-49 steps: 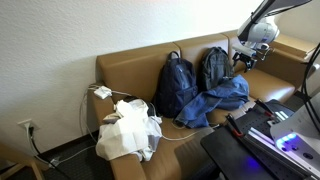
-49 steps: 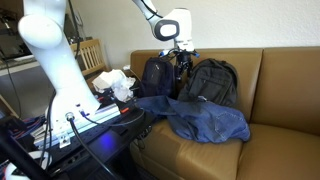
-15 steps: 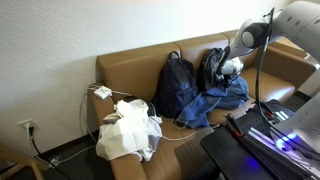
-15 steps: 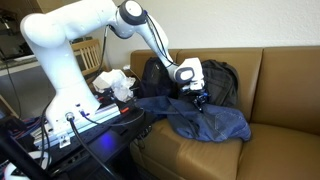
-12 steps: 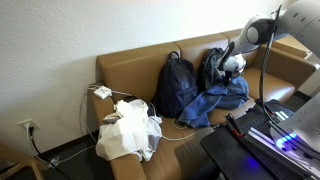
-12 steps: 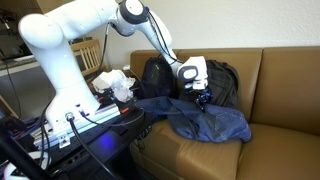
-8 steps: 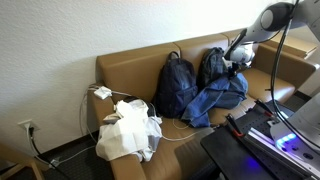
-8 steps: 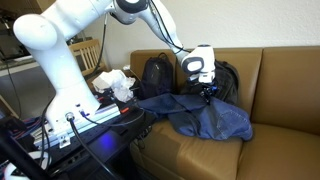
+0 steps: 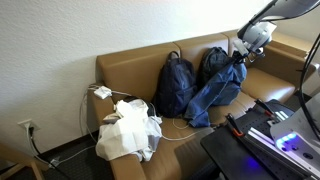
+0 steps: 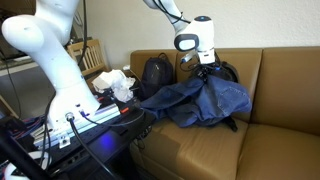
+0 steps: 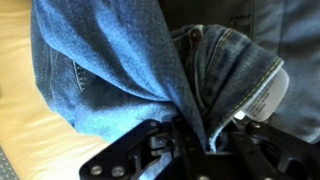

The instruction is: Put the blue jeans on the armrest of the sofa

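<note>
The blue jeans [image 9: 218, 92] hang partly lifted off the brown sofa seat, draping down from my gripper [image 9: 240, 58] in both exterior views. From the other side the jeans [image 10: 200, 100] spread below my gripper [image 10: 208, 66], their lower end still lying on the cushion. In the wrist view the denim [image 11: 120, 70] fills the picture and a fold of it is pinched in my gripper [image 11: 198, 140], which is shut on it. The sofa's armrest [image 9: 285, 47] lies at the far right, behind the arm.
Two dark backpacks [image 9: 176, 82] [image 9: 212, 62] lean against the sofa back. A pile of white cloth [image 9: 128, 130] with cables sits at the sofa's other end. A dark table with electronics [image 9: 262, 135] stands in front of the sofa.
My gripper has shut on the jeans and risen, pulling them partly up off the seat so that they now hang from it.
</note>
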`<state>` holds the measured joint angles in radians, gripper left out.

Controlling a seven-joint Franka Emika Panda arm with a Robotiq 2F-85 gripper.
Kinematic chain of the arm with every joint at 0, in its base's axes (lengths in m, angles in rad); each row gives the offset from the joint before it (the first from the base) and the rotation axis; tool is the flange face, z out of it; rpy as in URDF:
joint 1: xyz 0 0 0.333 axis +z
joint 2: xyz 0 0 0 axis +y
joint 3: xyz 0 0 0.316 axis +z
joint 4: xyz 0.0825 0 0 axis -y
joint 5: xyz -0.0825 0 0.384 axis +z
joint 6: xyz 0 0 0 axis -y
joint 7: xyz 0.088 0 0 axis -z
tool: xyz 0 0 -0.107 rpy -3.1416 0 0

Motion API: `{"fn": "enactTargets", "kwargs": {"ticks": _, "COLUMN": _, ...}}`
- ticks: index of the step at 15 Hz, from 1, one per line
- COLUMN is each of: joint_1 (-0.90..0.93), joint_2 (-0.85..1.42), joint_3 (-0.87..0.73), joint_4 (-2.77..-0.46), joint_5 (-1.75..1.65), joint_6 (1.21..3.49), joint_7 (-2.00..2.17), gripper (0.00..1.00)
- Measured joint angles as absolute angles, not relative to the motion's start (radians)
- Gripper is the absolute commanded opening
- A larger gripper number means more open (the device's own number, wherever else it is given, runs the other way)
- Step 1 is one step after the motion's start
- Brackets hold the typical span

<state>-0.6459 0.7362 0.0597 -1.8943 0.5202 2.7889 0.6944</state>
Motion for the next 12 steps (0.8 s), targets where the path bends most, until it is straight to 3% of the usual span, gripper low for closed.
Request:
{"fn": "enactTargets", "kwargs": {"ticks": 1, "joint_1": -0.697, "joint_2": 0.684, "joint_3": 0.118, "joint_4": -1.941, "joint_5": 0.562, "joint_6": 2.785, "joint_7": 0.627, "gripper": 0.21}}
{"fn": "enactTargets", "kwargs": {"ticks": 4, "joint_1": -0.759, "joint_2": 0.555, "joint_3": 0.178, "joint_4": -2.031, "joint_5": 0.703, "joint_6": 2.698, "joint_7": 0.488, "gripper": 0.21}}
{"fn": "enactTargets", "kwargs": {"ticks": 5, "joint_1": -0.76, "joint_2": 0.534, "joint_3": 0.178, "joint_4": -2.046, "joint_5": 0.708, "joint_6": 2.691, "joint_7": 0.485, "gripper": 0.05}}
{"fn": "enactTargets", "kwargs": {"ticks": 12, "joint_1": -0.58, "joint_2": 0.445, "joint_3": 0.115, "joint_4": -2.11, "joint_5": 0.872, "joint_6": 2.695, "joint_7": 0.246, "gripper": 0.05}}
